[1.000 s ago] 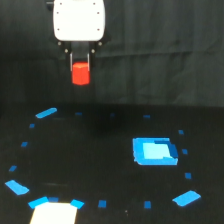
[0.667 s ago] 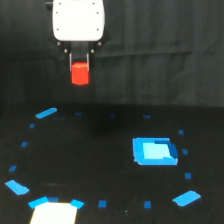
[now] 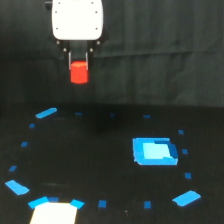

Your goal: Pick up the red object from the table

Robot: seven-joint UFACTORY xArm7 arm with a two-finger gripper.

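From my remote seat I'm looking at the exterior view, and the gripper (image 3: 79,70) is hanging up near the top of the frame, toward the view's left, under the arm's white housing (image 3: 77,20). Its jaws are clamping on the red object (image 3: 79,73), which is poking out below the thin dark fingers. The little block is sitting well clear of the table (image 3: 100,165), with the dark backdrop behind it, so it's fully in the air.

Down on the black surface, the blue square piece (image 3: 154,151) is lying toward the view's right, well apart from the gripper. A ring of small blue tape marks is dotting the table around it, and I'm seeing larger blue patches too: one (image 3: 46,113) on the left below the gripper, one (image 3: 18,187) at the lower left, one (image 3: 186,198) at the lower right. A white patch (image 3: 54,213) is sitting at the bottom edge with blue bits touching its top corners.
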